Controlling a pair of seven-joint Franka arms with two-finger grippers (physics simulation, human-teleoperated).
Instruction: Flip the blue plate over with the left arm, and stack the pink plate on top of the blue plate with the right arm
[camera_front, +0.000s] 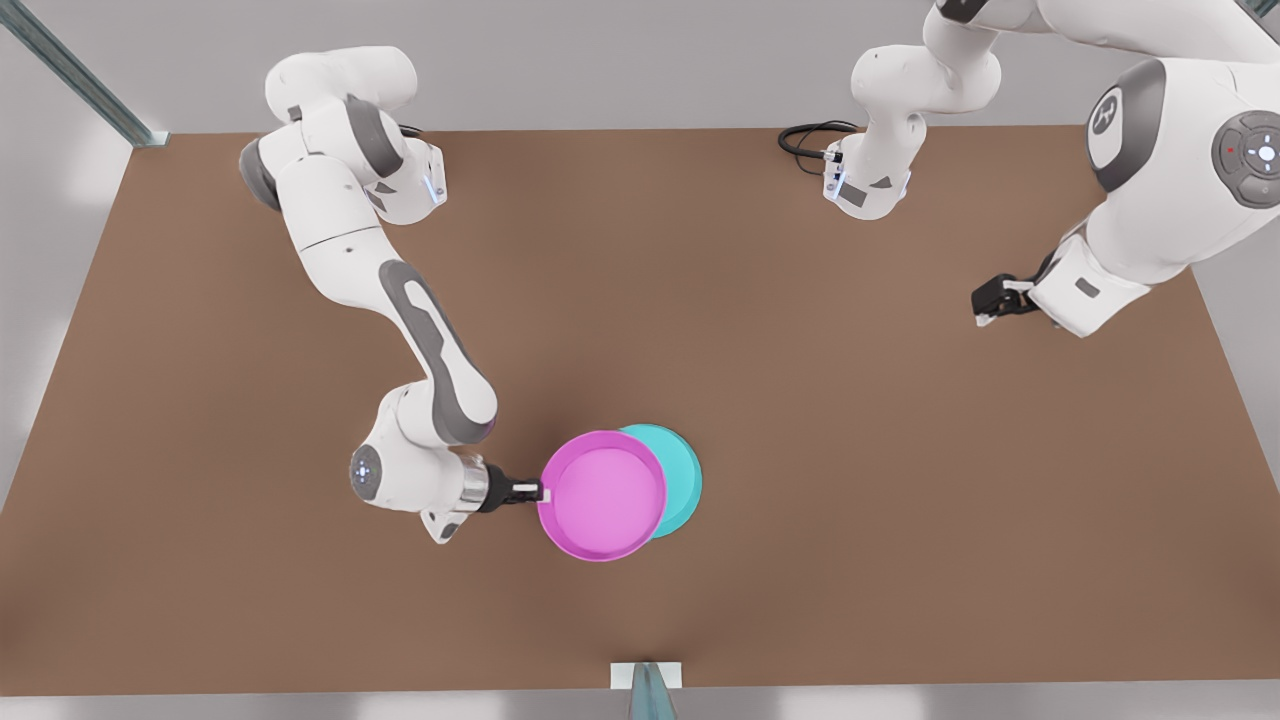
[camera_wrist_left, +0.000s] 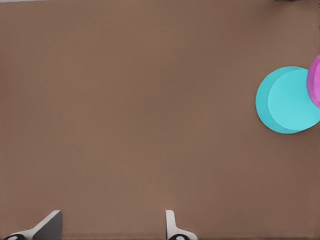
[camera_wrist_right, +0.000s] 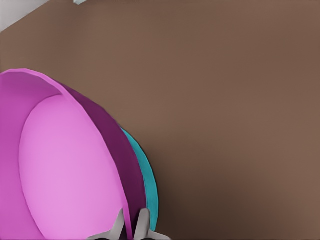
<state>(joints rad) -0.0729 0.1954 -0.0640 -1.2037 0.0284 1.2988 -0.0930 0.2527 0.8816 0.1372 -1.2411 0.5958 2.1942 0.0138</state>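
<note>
Two plates overlap mid-desk (camera_front: 900, 450): round magenta plastic pink plate (camera_front: 602, 494), pinched at its rim by right end effector (camera_front: 532, 491), sits offset over turquoise blue plate (camera_front: 682, 478). Blue plate lies underside-up, peeking out on the side away from that end effector. Left end effector (camera_front: 990, 300) waits well apart, fingers spread.

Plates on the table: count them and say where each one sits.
2. The pink plate is gripped at its rim by the right gripper, overlapping the blue plate, which lies underside-up beneath it. The left gripper waits open, far away.

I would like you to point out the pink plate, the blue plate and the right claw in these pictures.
pink plate (camera_front: 603, 494), front view, on its light inner floor.
blue plate (camera_front: 682, 478), front view, on the part that is not covered.
right claw (camera_front: 543, 492), front view, on the pink plate's rim.
</note>
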